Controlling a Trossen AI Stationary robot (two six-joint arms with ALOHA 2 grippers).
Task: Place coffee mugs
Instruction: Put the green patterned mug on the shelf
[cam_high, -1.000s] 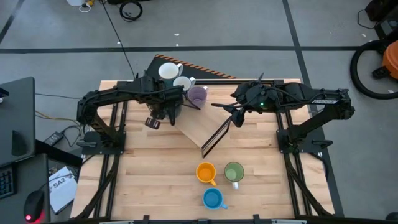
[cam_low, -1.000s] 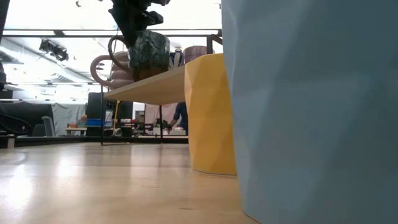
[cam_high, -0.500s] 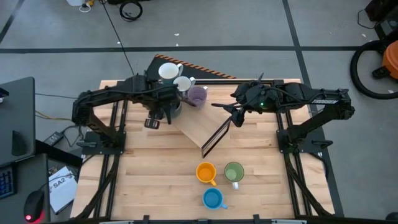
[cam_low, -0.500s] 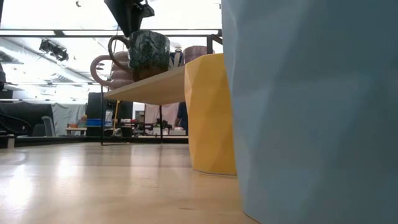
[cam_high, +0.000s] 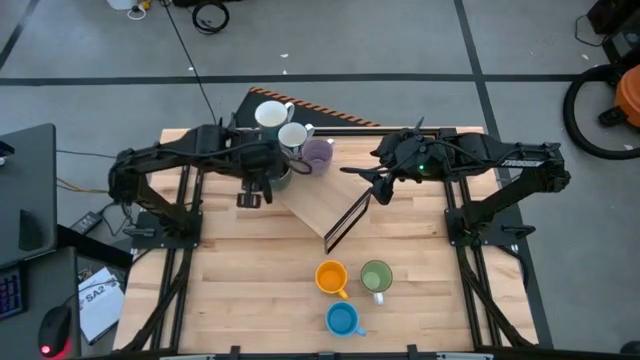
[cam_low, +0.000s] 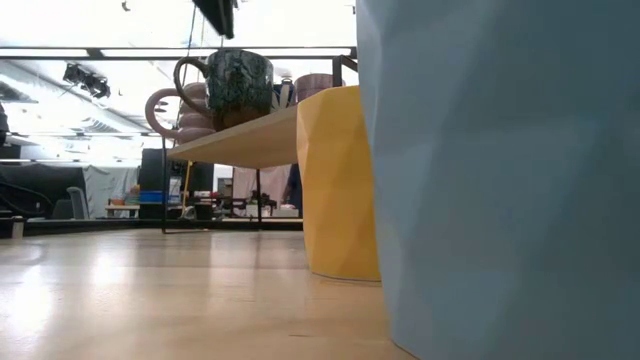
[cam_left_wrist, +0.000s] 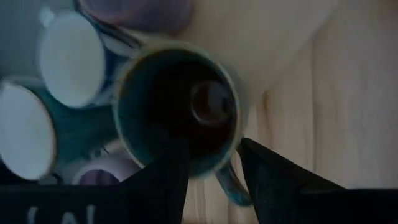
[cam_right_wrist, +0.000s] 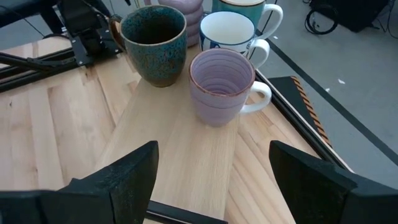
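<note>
A dark speckled mug (cam_high: 283, 176) (cam_low: 240, 84) stands upright on the wooden shelf (cam_high: 318, 205), next to two white mugs (cam_high: 271, 115) (cam_high: 293, 135) and a lilac mug (cam_high: 318, 153). A second lilac mug (cam_low: 170, 110) shows behind it in the low view. Orange (cam_high: 331, 277), green (cam_high: 376, 275) and blue (cam_high: 342, 319) mugs stand on the table near its near edge. My left gripper (cam_left_wrist: 214, 171) (cam_low: 218, 12) is open and hangs just above the dark mug (cam_left_wrist: 177, 102), clear of it. My right gripper (cam_right_wrist: 214, 180) (cam_high: 368, 183) is open and waits to the right of the shelf.
The shelf is a raised board on a black metal frame (cam_high: 345, 222), sloping across the table's middle. The orange mug (cam_low: 340, 180) and blue mug (cam_low: 500, 180) fill the low view's right side. A striped strip (cam_high: 330, 113) lies at the far edge. Bare tabletop (cam_high: 250, 270) lies near left.
My left gripper has let go of the dark mug and risen above it. The dark mug stays upright on the shelf where it was set.
</note>
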